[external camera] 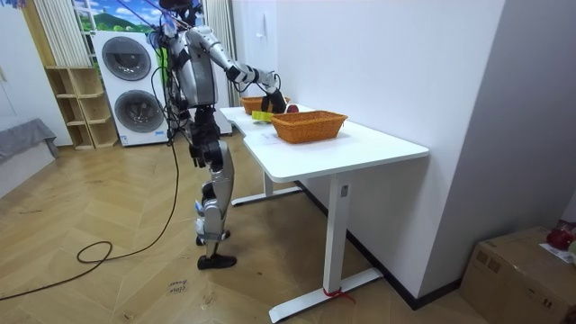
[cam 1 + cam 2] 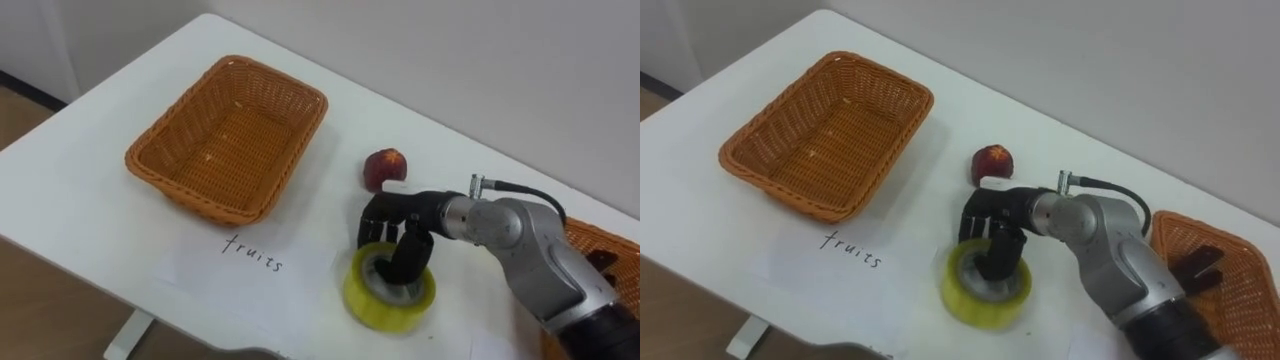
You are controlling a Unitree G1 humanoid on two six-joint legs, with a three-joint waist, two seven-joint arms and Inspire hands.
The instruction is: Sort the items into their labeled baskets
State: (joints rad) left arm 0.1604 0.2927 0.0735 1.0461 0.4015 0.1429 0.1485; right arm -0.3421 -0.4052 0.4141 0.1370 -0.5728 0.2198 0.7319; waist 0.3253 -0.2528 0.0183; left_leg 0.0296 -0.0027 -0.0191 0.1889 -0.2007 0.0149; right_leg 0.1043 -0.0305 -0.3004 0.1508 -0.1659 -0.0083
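Fingers of right hand hooked into tape, pinching its wall.
Tape flat on worktop, hole up, peach just behind it. Office basket near on tape's right, the holding arm's side; fruit basket well left.

Woven wicker basket, glossy yellow tape roll, smooth matt white table.
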